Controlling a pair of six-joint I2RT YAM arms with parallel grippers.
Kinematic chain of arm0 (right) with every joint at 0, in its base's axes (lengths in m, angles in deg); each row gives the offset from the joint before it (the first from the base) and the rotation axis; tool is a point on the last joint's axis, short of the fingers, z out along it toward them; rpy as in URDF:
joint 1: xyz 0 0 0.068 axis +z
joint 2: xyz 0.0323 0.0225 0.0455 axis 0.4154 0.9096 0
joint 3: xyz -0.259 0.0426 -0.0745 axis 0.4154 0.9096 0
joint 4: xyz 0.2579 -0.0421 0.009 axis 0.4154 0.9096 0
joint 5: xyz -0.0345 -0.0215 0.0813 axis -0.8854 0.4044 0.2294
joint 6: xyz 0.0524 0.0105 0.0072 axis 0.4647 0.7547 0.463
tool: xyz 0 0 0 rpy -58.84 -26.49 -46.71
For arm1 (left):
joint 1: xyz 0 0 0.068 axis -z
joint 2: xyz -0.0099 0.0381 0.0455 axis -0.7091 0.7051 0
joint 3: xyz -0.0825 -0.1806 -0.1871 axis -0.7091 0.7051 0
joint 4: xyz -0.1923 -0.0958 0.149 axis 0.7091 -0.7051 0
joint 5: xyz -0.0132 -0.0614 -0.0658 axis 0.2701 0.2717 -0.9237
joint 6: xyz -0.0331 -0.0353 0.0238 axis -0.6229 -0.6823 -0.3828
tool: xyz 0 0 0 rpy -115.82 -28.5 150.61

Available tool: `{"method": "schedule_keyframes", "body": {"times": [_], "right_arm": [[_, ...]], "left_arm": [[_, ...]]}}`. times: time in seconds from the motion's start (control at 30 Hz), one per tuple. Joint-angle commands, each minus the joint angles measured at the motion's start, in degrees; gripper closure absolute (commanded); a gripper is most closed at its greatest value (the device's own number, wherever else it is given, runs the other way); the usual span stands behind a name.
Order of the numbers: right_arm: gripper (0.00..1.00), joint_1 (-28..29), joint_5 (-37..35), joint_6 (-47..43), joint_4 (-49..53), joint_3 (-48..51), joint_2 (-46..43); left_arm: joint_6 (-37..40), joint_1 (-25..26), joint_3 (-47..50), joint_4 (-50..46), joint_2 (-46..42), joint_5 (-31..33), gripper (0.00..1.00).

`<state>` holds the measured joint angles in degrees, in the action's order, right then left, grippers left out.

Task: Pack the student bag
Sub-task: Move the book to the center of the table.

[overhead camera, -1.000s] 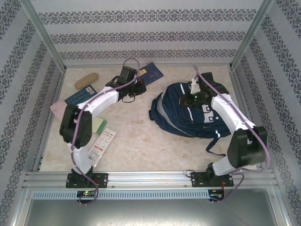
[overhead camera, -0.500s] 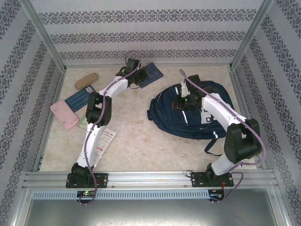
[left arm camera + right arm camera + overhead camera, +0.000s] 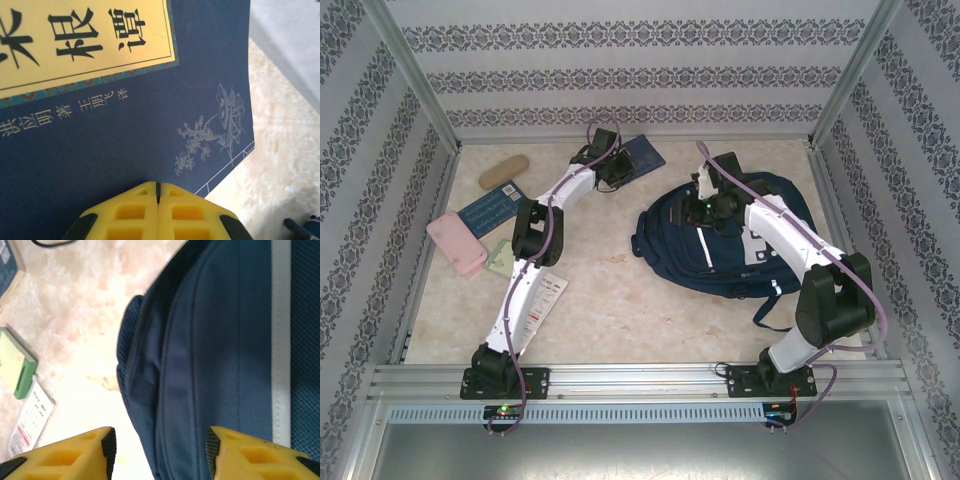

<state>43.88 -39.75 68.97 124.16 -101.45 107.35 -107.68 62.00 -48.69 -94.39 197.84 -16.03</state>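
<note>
The student bag (image 3: pixel 725 245) is a navy backpack lying flat at the right of the table, with a white stripe (image 3: pixel 280 340) on its front. My right gripper (image 3: pixel 706 203) hovers over the bag's upper left part. In the right wrist view this gripper (image 3: pixel 160 450) stands open, with navy fabric (image 3: pixel 220 350) and a zip seam under the gap. My left gripper (image 3: pixel 613 172) reaches the far middle, over a dark blue book (image 3: pixel 640 155). Seen from the left wrist, the yellow fingers (image 3: pixel 135 210) of that gripper (image 3: pixel 157 186) are shut just above the book's cover (image 3: pixel 115 145), which bears a yellow title label (image 3: pixel 85 40).
At the left lie a tan case (image 3: pixel 503 171), a second blue book (image 3: pixel 492 205), a pink pouch (image 3: pixel 457 243), a green notepad (image 3: pixel 503 258) and a white leaflet (image 3: pixel 542 305). Patterned walls and metal posts (image 3: pixel 415 75) close in the table. The bag's strap (image 3: pixel 775 305) trails toward the near edge.
My left arm has stretched out to the far blue book. My right gripper has slid left across the bag and opened.
</note>
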Motion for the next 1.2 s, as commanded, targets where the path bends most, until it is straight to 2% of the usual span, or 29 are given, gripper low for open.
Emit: {"method": "schedule_keyframes", "body": {"times": [0.0,0.27,0.5,0.57,0.8,0.9,1.17], "right_arm": [[0.47,1.57,0.4,0.33,-0.63,-3.08,1.35],[0.49,5.87,2.13,1.56,-2.95,-6.97,6.55],[0.52,11.29,3.9,2.62,-4.76,-12.7,13.89],[0.52,12.57,4.1,2.38,-4.68,-14.84,16.44],[0.56,16.55,-0.87,0.32,-4.71,-25.22,26.94],[0.59,17.67,-2.94,-1.13,-4.13,-32.62,33.6],[0.66,18.77,-6.78,-1.87,1.77,-53.79,51.28]], "left_arm": [[4.24,-2.61,11.68,-8.1,-5.91,4.44,1.0],[5.19,-6.7,46.39,0.85,-27.62,6.92,1.0],[6.89,-7.09,65.88,1.77,-42.15,7.51,1.0],[7.65,-7.09,69.48,0.94,-45.89,8.45,1.0],[7.1,-7.1,75.3,0.1,-58.32,4.33,0.69],[5.73,-7.09,76.7,-0.54,-62.11,4.3,0.65],[-2.45,-7.12,83.95,1.7,-65.95,4.0,0.61]]}}
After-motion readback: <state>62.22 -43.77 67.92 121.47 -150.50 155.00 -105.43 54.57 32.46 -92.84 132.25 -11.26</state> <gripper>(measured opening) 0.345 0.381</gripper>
